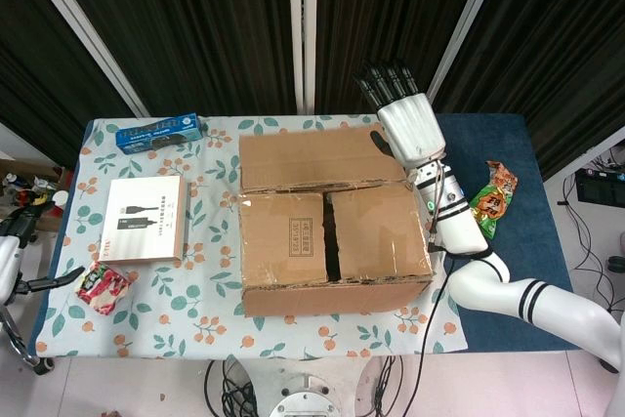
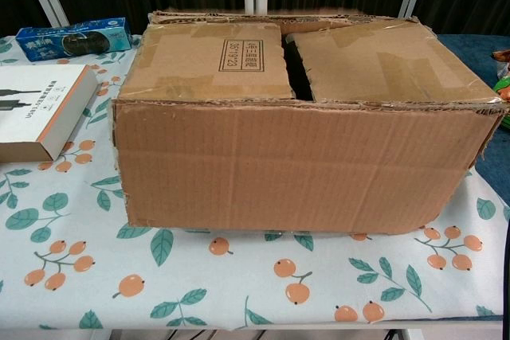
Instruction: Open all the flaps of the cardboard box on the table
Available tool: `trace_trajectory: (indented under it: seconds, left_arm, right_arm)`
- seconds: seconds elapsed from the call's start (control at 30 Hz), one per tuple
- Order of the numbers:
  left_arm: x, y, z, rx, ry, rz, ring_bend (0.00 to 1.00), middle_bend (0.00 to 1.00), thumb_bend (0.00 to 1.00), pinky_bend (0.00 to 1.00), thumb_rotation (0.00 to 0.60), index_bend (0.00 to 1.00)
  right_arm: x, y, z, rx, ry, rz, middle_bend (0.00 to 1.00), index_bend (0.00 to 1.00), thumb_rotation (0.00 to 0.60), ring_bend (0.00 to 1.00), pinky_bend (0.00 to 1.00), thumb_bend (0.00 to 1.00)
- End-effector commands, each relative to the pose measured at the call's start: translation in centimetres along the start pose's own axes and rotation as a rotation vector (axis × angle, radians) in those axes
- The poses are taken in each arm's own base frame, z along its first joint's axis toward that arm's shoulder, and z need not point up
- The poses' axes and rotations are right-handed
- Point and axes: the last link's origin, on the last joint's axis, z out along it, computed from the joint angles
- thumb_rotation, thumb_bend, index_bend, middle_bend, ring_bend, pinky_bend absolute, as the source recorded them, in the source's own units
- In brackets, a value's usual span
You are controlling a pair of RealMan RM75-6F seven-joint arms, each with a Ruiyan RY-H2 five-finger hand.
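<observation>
At mid-table, the cardboard box [image 1: 332, 227] sits with its far flap [image 1: 317, 158] folded back; the right hand [image 1: 407, 124], fingers straight and empty, stands at that flap's right end, nearest the two shut inner flaps [image 1: 381, 231].

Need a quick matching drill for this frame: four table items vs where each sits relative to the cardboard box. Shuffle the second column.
Items:
1. blue box
2. white box
3. green snack bag
4. red packet

Places:
A. right of the cardboard box, on the dark blue cloth
B. far left corner
C. near left edge
D. left of the cardboard box, mid-table

Pairs: 1-B, 2-D, 3-A, 4-C
</observation>
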Motion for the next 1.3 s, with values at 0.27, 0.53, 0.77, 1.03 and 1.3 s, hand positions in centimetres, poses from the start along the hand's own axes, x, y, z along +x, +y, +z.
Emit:
trace_trajectory:
  seconds: [0.27,0.53,0.77,1.03,1.3]
  left_arm:
    - [-0.9,0.2,0.4,-0.005,-0.03,-0.002,0.1,0.14,0.0,0.19,0.432,0.11]
    - [-1.6,0.6,0.6,-0.015,-0.046,-0.023,0.1,0.14,0.0,0.19,0.435,0.11]
    - [-1.8,0.4,0.6,-0.009,-0.051,-0.034,0.1,0.14,0.0,0.19,0.431,0.11]
    - [-1.7,0.1,0.6,-0.003,-0.051,-0.038,0.1,0.14,0.0,0.19,0.425,0.11]
    - [-1.6,-0.2,0.5,0.004,-0.047,-0.039,0.1,0.14,0.0,0.19,0.429,0.11]
  right_arm:
    - [0.6,0.6,-8.5,0.256,-0.224,0.039,0.08,0.06,0.6,0.0,0.0,0.51]
    - [0.5,1.1,-11.3,0.3,-0.441,0.004,0.16,0.25,0.6,0.0,0.0,0.6]
    - [0.2,0.5,-11.5,0.341,-0.498,0.009,0.21,0.34,0.6,0.0,0.0,0.72]
    - [-1.1,-0.9,-11.1,0.395,-0.533,0.02,0.22,0.34,0.6,0.0,0.0,0.78]
    - [-2.6,-2.8,-10.7,0.451,-0.553,0.033,0.21,0.34,0.6,0.0,0.0,0.78]
